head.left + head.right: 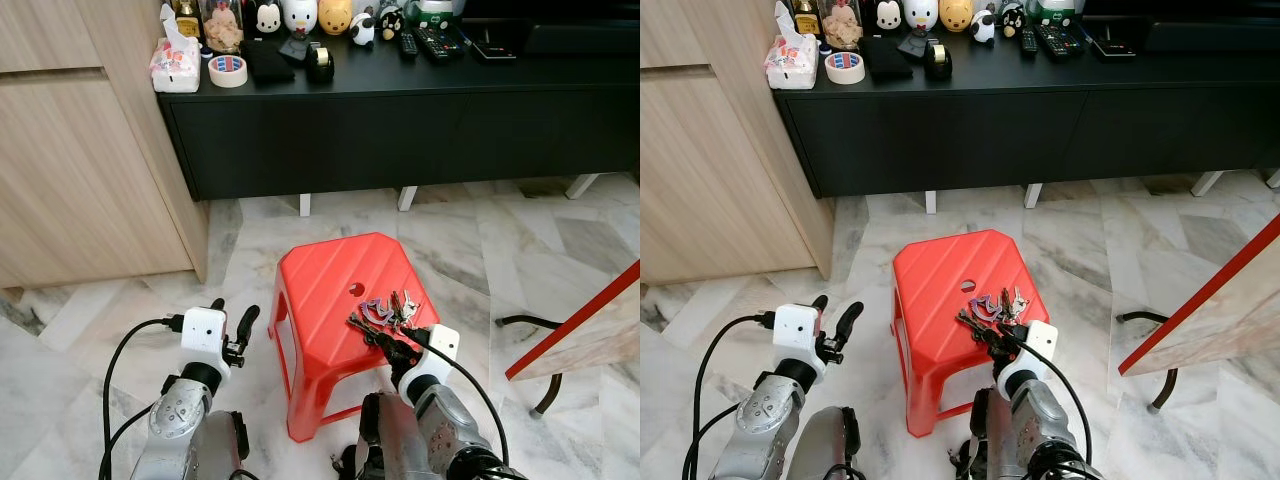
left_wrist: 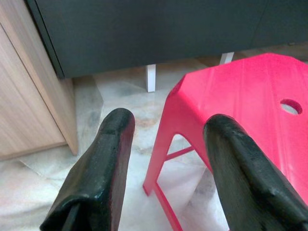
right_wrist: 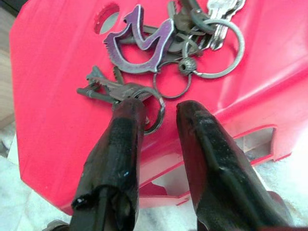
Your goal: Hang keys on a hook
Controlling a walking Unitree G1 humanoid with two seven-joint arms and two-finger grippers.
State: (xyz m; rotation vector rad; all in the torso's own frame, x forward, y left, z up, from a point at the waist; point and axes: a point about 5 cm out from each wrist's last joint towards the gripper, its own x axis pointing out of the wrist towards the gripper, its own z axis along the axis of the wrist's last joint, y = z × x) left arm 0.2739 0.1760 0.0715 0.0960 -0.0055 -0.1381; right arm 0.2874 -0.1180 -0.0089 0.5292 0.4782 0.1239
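Note:
A bunch of keys [image 1: 386, 309] with a purple tag [image 3: 142, 45] and several rings lies on the right part of the red plastic stool [image 1: 320, 280], near its round hole. My right gripper [image 1: 392, 345] reaches onto the stool from the near side. Its fingers stand slightly apart over the nearest keys, and one key ring [image 3: 155, 114] lies between the fingertips. My left gripper [image 1: 233, 310] is open in the air to the left of the stool, holding nothing; the left wrist view has the stool's corner [image 2: 231, 96] past its fingers.
A low black cabinet [image 1: 400, 125] stands behind the stool, with a tape roll [image 1: 228, 70], a tissue pack [image 1: 175, 62], figurines and remotes on top. At the left is a wooden cupboard [image 1: 80, 170]. A red-edged board [image 1: 580, 330] stands at the right.

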